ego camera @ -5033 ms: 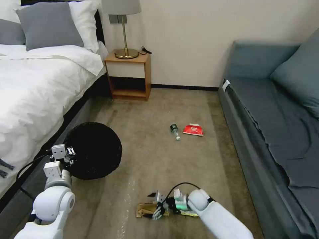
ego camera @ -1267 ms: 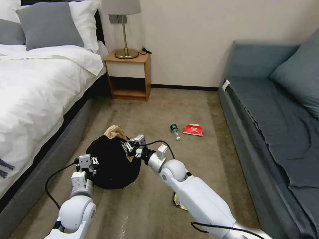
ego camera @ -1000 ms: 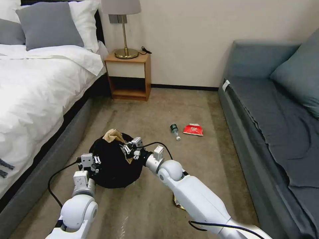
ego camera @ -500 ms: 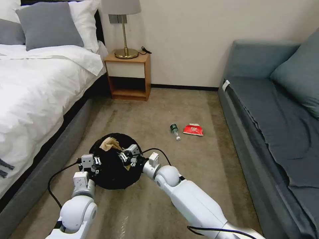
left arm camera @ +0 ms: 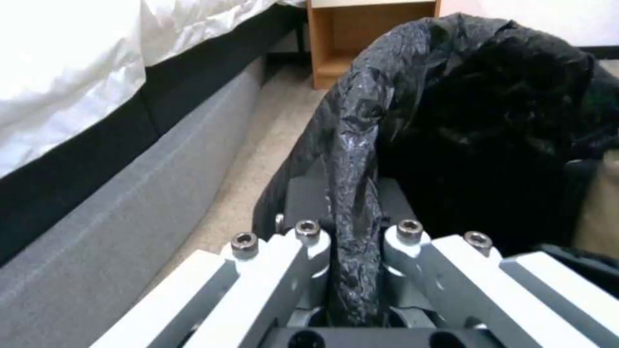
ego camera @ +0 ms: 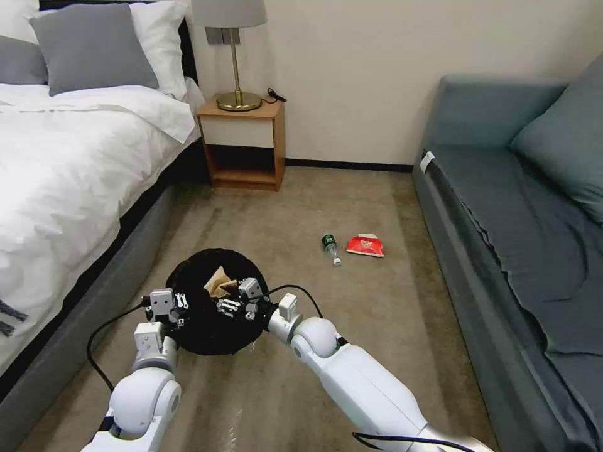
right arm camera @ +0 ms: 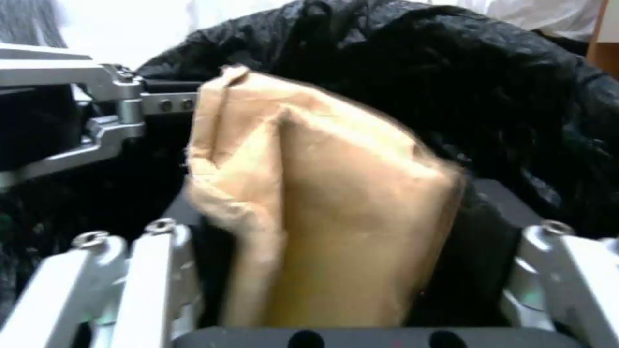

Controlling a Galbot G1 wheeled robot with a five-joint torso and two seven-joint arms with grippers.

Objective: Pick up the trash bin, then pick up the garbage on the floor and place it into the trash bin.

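Our left gripper (ego camera: 168, 306) has its fingers pinched on the crinkled black plastic liner at the rim of the small round trash bin (ego camera: 207, 329), which it holds up off the beige carpet (ego camera: 377, 314) beside the bed. Our right gripper (ego camera: 235, 300) hangs over the bin's mouth with its fingers spread wide, the crumpled brown paper bag (ego camera: 218, 282) loose between them, inside the liner. Farther off on the carpet lie the small clear bottle with a green label (ego camera: 330, 246) and the red snack packet (ego camera: 365, 245), just beside each other.
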